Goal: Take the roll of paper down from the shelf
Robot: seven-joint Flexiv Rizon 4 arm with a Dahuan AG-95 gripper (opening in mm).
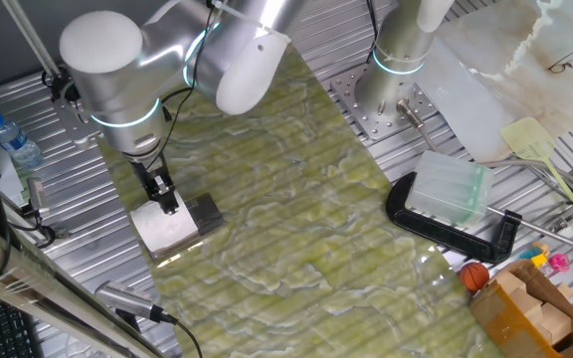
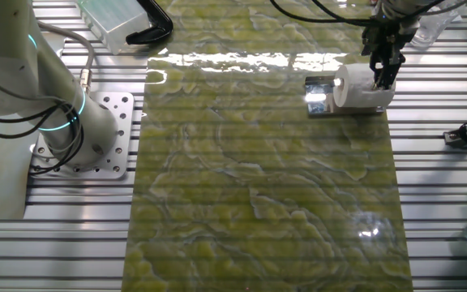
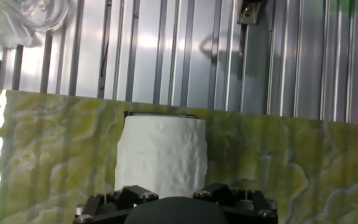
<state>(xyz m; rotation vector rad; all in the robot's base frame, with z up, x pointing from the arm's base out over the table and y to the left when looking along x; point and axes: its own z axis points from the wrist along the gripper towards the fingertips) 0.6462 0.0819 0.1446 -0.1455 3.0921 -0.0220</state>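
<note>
Arm positioned over shelf at mat edge.
The arm reaches down over the green marbled mat [image 1: 296,199]. The roll of paper [image 2: 362,88] lies on its side on the shelf [image 2: 321,95]. The gripper [image 1: 168,202] meets the roll's top; finger spacing cannot be determined.
</note>
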